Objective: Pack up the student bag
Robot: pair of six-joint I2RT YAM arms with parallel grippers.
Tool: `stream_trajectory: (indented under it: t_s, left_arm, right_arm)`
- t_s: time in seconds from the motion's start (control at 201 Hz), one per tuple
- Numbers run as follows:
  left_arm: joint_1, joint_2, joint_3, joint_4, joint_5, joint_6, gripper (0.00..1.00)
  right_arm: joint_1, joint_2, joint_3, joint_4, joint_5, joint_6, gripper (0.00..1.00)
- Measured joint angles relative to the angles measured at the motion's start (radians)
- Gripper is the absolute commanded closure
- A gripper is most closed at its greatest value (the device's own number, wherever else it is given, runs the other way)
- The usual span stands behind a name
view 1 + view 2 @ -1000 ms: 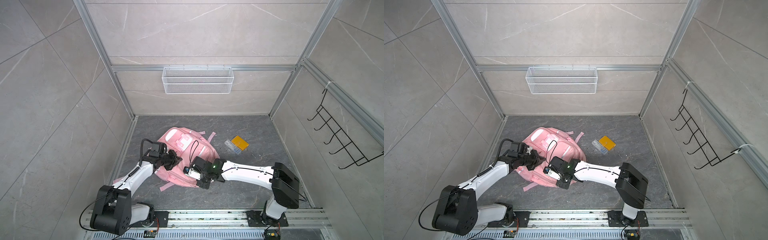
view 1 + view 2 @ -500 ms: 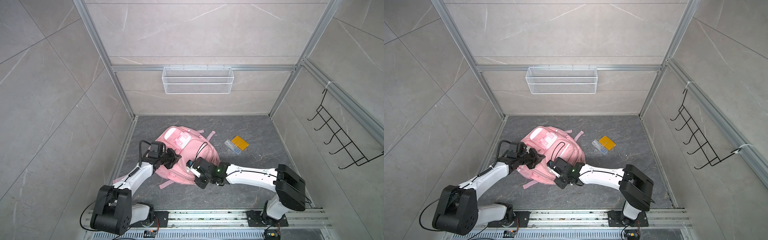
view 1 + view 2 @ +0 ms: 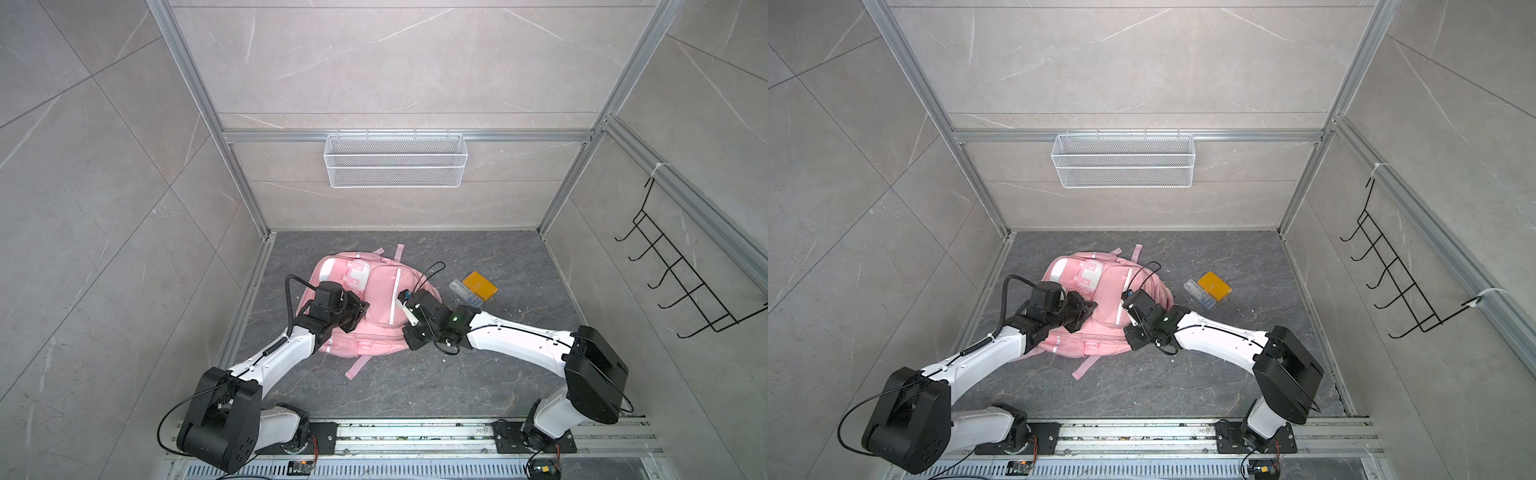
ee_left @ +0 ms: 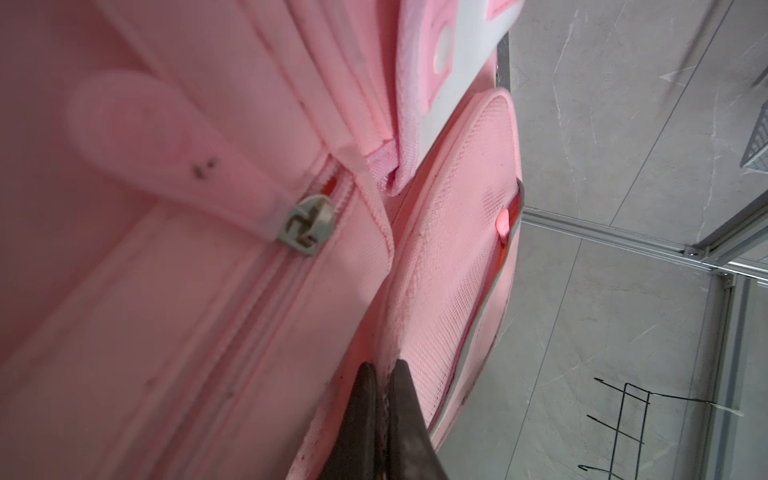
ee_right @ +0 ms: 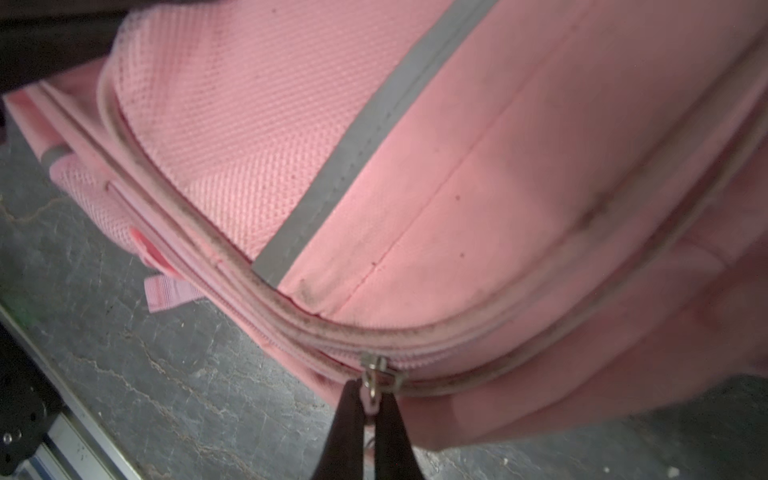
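While the left hand (image 4: 384, 368) pinches the student bag's (image 3: 380, 291) piped mesh, the right hand (image 5: 370, 392) clamps its zipper pull (image 5: 372, 384).

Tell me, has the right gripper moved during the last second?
Yes. In a top view the right gripper has shifted away from the front rail, nearer the orange box, which stayed put.

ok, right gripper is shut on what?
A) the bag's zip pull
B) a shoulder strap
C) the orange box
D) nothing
A: the right wrist view shows the right gripper pinching the zip pull under the metal slider on the student bag.
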Motion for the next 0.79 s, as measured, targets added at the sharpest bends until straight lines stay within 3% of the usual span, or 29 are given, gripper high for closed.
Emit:
stream_trajectory:
  t_s: [0.404,0.792]
  left_arm:
    - [-0.008,0.054,-0.003,0.013,-0.019,-0.075,1.00]
    - [-0.012,0.068,-0.063,0.147,-0.063,-0.184,1.00]
  right_arm:
    - [0.034,0.067,0.019,0.000,0.031,-0.014,1.00]
    - [0.037,0.127,0.013,0.069,-0.077,0.021,1.00]
